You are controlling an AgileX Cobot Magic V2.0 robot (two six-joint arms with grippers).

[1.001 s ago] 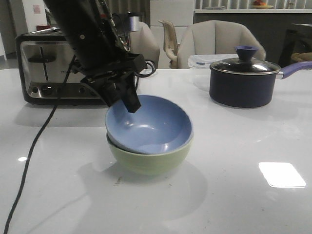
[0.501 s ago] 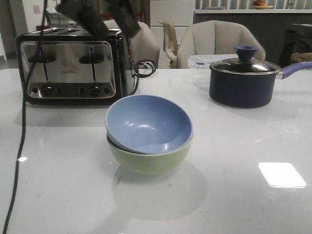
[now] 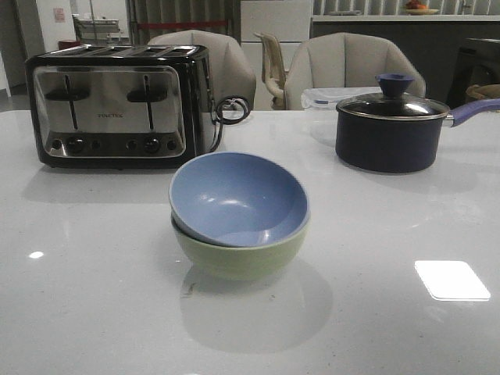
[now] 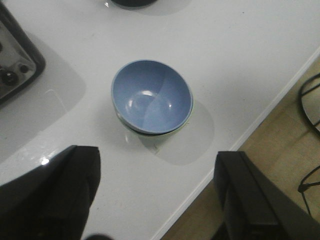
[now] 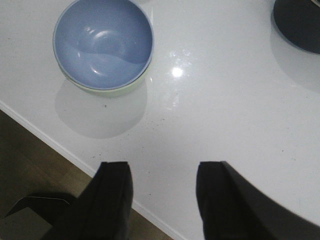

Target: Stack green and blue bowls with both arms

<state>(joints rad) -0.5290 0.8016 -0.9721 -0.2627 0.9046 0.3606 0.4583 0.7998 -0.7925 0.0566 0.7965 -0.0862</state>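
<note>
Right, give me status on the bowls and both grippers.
Left gripper open, empty. Right gripper open, empty. Blue bowl nested, tilted, in green bowl. Toaster and saucepan stand apart.

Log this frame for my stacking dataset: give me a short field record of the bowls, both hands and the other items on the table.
blue bowl: nested in the green one, tilted, empty
green bowl: upright on the table, under the blue
left hand: open, raised above the table, holding nothing
right hand: open, raised over the table edge, holding nothing
toaster: behind the bowls, to the left
saucepan: lidded, behind the bowls, to the right
table: white, glossy
</note>
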